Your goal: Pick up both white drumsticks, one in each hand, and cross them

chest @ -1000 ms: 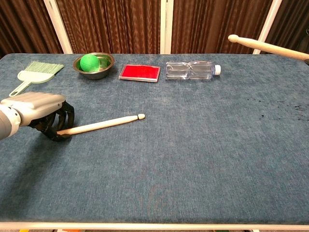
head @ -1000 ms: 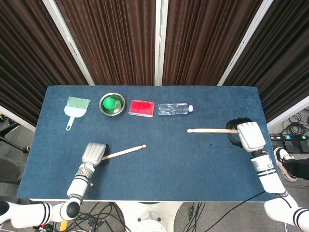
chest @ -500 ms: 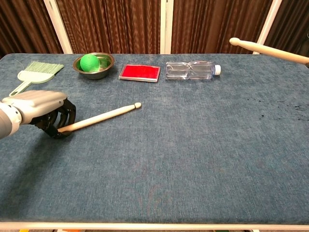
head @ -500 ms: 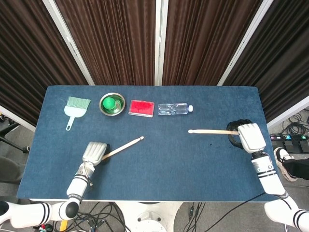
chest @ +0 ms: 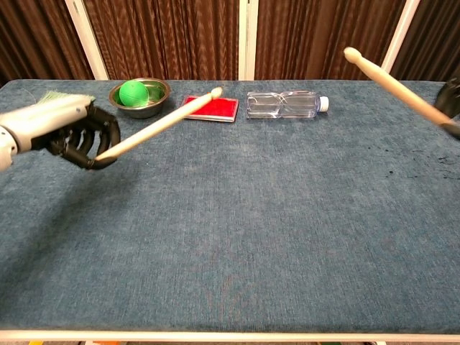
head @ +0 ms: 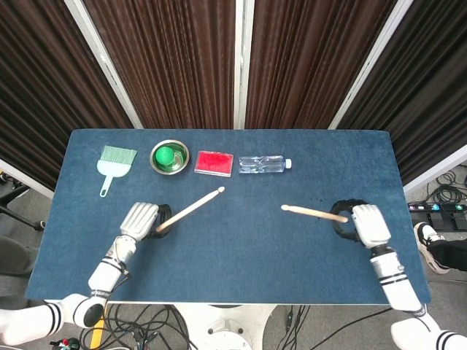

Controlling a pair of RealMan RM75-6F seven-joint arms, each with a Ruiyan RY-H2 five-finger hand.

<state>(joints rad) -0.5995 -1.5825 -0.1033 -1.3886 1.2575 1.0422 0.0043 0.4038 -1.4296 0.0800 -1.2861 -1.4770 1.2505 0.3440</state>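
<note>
My left hand (head: 142, 219) (chest: 65, 133) grips the butt of one pale drumstick (head: 191, 209) (chest: 162, 122); the stick is lifted off the table and its tip points up and to the right, toward the table's middle. My right hand (head: 361, 222) grips the other drumstick (head: 314, 213) (chest: 392, 83), also raised, tip pointing left. In the chest view only a dark edge of the right hand (chest: 451, 100) shows at the frame border. The two sticks are apart, with a wide gap between their tips.
Along the back of the blue table (head: 241, 248) lie a green hand brush (head: 114, 163), a metal bowl (head: 169, 158) with a green ball (head: 168, 154), a red flat case (head: 214, 162) and a clear plastic bottle (head: 263, 164) on its side.
The left hand has lifted its drumstick off the table and tilted the tip upward. The right hand has moved inward and toward the front, swinging its stick's tip up.
</note>
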